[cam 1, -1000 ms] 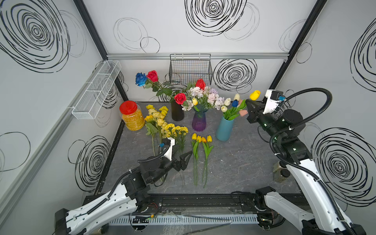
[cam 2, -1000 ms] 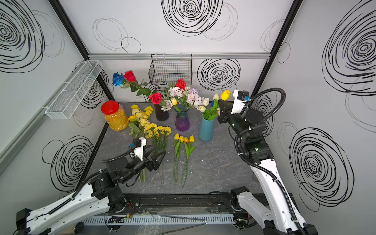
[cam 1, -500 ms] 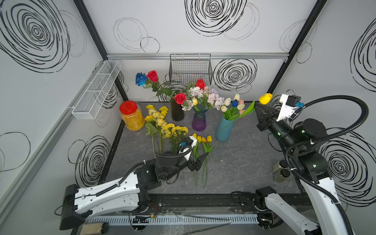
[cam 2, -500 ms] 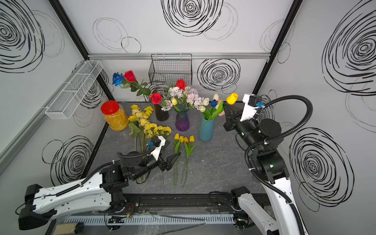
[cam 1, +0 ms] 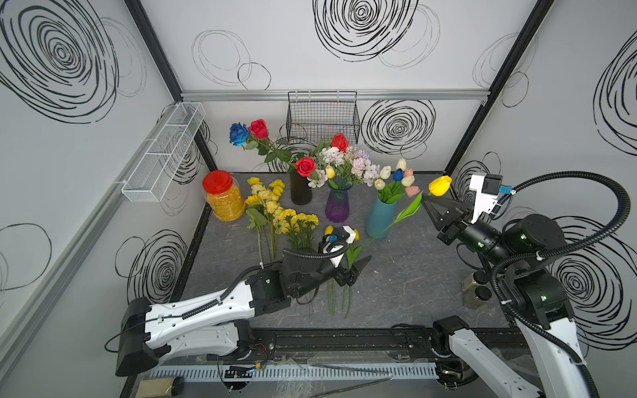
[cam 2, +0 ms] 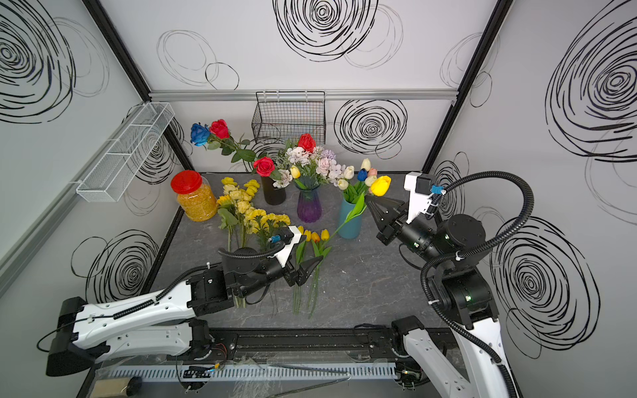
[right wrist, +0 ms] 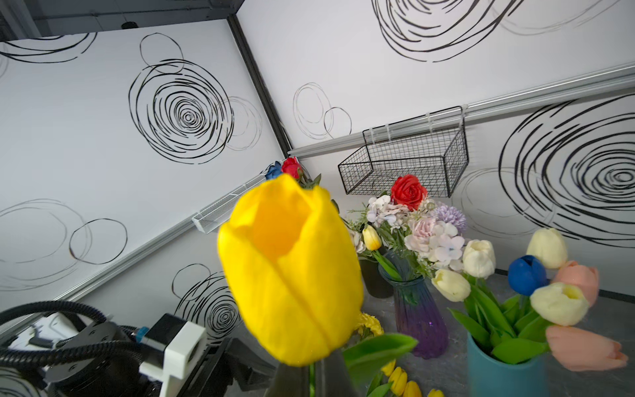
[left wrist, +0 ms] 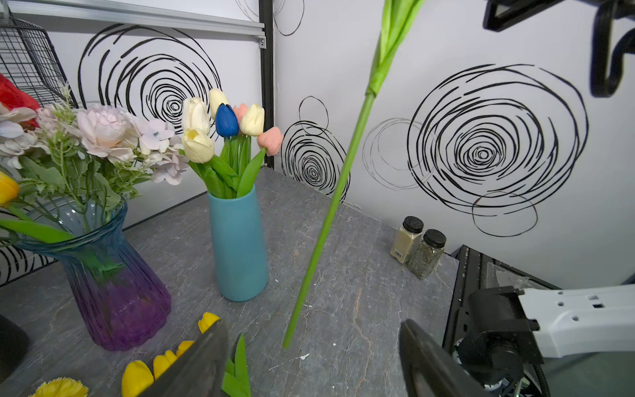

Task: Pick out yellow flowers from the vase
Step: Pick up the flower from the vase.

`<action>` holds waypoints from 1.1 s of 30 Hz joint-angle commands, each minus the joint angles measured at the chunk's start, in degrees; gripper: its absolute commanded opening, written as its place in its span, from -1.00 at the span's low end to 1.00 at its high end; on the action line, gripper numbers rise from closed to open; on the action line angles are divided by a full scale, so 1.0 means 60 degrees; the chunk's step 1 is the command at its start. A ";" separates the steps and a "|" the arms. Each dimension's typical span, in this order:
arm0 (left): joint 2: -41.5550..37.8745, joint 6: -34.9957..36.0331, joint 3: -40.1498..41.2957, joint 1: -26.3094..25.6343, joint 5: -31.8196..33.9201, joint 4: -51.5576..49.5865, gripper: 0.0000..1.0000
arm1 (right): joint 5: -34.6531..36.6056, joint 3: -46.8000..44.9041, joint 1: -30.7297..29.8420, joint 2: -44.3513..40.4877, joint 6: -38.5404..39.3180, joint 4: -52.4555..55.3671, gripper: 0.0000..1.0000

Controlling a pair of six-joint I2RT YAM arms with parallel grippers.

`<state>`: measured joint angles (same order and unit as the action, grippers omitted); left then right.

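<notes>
Yellow flowers [cam 1: 272, 206]: a bunch lies flat on the table [cam 1: 413, 282], just right of the jar [cam 1: 223, 201], blooms toward the back wall.
Black vase [cam 1: 301, 194] comes next and holds only red and blue roses [cam 1: 256, 129].
Purple vase [cam 1: 337, 206] holds pale blooms [cam 1: 358, 165] and one yellow bud [cam 1: 330, 171].
Four tulips [cam 2: 315, 237], yellow to orange, lie on the table in front of it.
Left gripper [left wrist: 312, 323] hangs low over their stems, jaws spread wide and empty.
Blue vase [cam 1: 379, 220] holds white, pink and blue blooms.
Yellow tulip [cam 1: 440, 185] is in the air to the right of the blue vase, clear of it, its stem slanting down toward the left gripper.
In the left wrist view the stem's lower end shows between the spread fingers [left wrist: 202, 364], touching neither.
Right gripper [cam 1: 426, 197] is clamped on the stem just below the bloom.
Two spice jars [cam 1: 475, 291] stand at the table's right edge.
</notes>
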<state>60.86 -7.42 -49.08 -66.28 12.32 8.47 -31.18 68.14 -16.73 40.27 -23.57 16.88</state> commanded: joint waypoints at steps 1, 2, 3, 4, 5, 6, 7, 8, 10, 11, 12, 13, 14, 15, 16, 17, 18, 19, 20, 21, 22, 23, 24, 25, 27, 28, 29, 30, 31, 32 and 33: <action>0.0183 0.0128 -0.0338 -0.0020 -0.0251 0.0582 0.61 | -0.0909 -0.0363 -0.0031 -0.0333 -0.0621 -0.0376 -0.95; 0.0266 0.0110 -0.0380 -0.0018 -0.0295 0.0557 0.60 | -0.1029 -0.0434 -0.0031 -0.0393 -0.0690 -0.0399 -0.95; 0.0348 0.0107 -0.0424 -0.0014 -0.0360 0.0551 0.58 | -0.1101 -0.0453 -0.0038 -0.0423 -0.0725 -0.0364 -0.95; 0.0417 0.0107 -0.0460 -0.0025 -0.0396 0.0524 0.56 | -0.1181 -0.0458 -0.0026 -0.0450 -0.0742 -0.0313 -0.95; 0.0467 0.0104 -0.0476 -0.0024 -0.0391 0.0525 0.55 | -0.1307 -0.0480 -0.0026 -0.0482 -0.0746 -0.0264 -0.95; 0.0524 0.0108 -0.0490 -0.0014 -0.0326 0.0522 0.53 | -0.1381 -0.0487 -0.0038 -0.0496 -0.0757 -0.0224 -0.95; 0.0571 0.0108 -0.0497 0.0001 -0.0323 0.0523 0.52 | -0.1466 -0.0509 -0.0029 -0.0512 -0.0787 -0.0183 -0.95; 0.0635 0.0111 -0.0506 0.0018 -0.0413 0.0522 0.51 | -0.1537 -0.0530 -0.0038 -0.0516 -0.0817 -0.0152 -0.95; 0.0761 0.0124 -0.0546 0.0058 -0.0660 0.0564 0.31 | -0.1549 -0.0586 -0.0035 -0.0573 -0.0831 -0.0096 -0.95; 0.0852 0.0134 -0.0575 0.0097 -0.0871 0.0562 0.17 | -0.1536 -0.0617 -0.0031 -0.0606 -0.0817 -0.0060 -0.95; 0.0932 0.0112 -0.0614 0.0105 -0.1024 0.0553 0.05 | -0.1509 -0.0629 -0.0038 -0.0629 -0.0817 -0.0048 -0.95; 0.1037 0.0083 -0.0663 0.0120 -0.1151 0.0558 -0.07 | -0.1480 -0.0659 -0.0036 -0.0646 -0.0806 -0.0030 -0.95; 0.1126 0.0077 -0.0718 0.0121 -0.1313 0.0522 -0.22 | -0.1476 -0.0676 -0.0040 -0.0670 -0.0811 -0.0028 -0.95; 0.1196 0.0060 -0.0774 0.0119 -0.1432 0.0500 -0.35 | -0.1436 -0.0698 -0.0033 -0.0684 -0.0792 -0.0017 -0.95; 0.1265 0.0030 -0.0825 0.0112 -0.1549 0.0467 -0.47 | -0.1370 -0.0733 -0.0042 -0.0691 -0.0774 0.0004 -0.95; 0.1329 0.0008 -0.0857 0.0108 -0.1647 0.0451 -0.58 | -0.1250 -0.0747 -0.0052 -0.0718 -0.0741 0.0047 -0.95; 0.1355 0.0006 -0.0872 0.0101 -0.1709 0.0460 -0.68 | -0.1149 -0.0763 -0.0045 -0.0728 -0.0697 0.0085 -0.95; 0.1384 -0.0006 -0.0873 0.0081 -0.1745 0.0463 -0.77 | -0.1036 -0.0801 -0.0046 -0.0744 -0.0650 0.0108 -0.94; 0.1407 -0.0037 -0.0856 0.0062 -0.1735 0.0464 -0.85 | -0.0892 -0.0851 -0.0053 -0.0772 -0.0620 0.0145 -0.94; 0.1421 -0.0063 -0.0858 0.0061 -0.1730 0.0475 -0.90 | -0.0789 -0.0892 -0.0046 -0.0791 -0.0585 0.0159 -0.92; 0.1441 -0.0068 -0.0833 0.0046 -0.1733 0.0487 -0.95 | -0.0730 -0.0912 -0.0051 -0.0794 -0.0541 0.0191 -0.89; 0.1432 -0.0094 -0.0816 0.0042 -0.1731 0.0502 -0.98 | -0.0695 -0.0941 -0.0053 -0.0805 -0.0517 0.0205 -0.87; 0.1431 -0.0102 -0.0803 0.0018 -0.1750 0.0507 -0.98 | -0.0665 -0.0956 -0.0053 -0.0814 -0.0510 0.0205 -0.84; 0.1432 -0.0109 -0.0787 0.0004 -0.1734 0.0507 -0.98 | -0.0645 -0.0983 -0.0053 -0.0844 -0.0510 0.0197 -0.77; 0.1437 -0.0176 -0.0757 0.0013 -0.1631 0.0507 -0.98 | -0.0570 -0.1031 -0.0044 -0.0869 -0.0510 0.0168 -0.53; 0.1434 -0.0220 -0.0730 0.0006 -0.1553 0.0507 -0.98 | -0.0499 -0.1066 -0.0051 -0.0897 -0.0484 0.0180 -0.40; 0.1447 -0.0285 -0.0714 0.0002 -0.1428 0.0481 -0.98 | -0.0363 -0.1073 -0.0053 -0.0932 -0.0445 0.0218 -0.28; 0.1453 -0.0362 -0.0712 0.0004 -0.1296 0.0436 -0.98 | -0.0186 -0.1069 -0.0053 -0.0980 -0.0391 0.0305 -0.18; 0.1476 -0.0487 -0.0723 0.0015 -0.1120 0.0354 -0.98 | 0.0060 -0.1045 -0.0046 -0.1059 -0.0281 0.0433 -0.05; 0.1487 -0.0610 -0.0726 0.0044 -0.0999 0.0292 -0.98 | 0.0288 -0.1031 -0.0053 -0.1119 -0.0179 0.0539 0.01; 0.1492 -0.0746 -0.0712 0.0050 -0.0859 0.0205 -0.98 | 0.0517 -0.1029 -0.0052 -0.1228 -0.0050 0.0635 0.05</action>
<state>69.30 -9.63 -52.21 -66.11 4.32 8.67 -32.05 62.06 -16.78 34.52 -25.78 19.20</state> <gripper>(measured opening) 0.065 0.508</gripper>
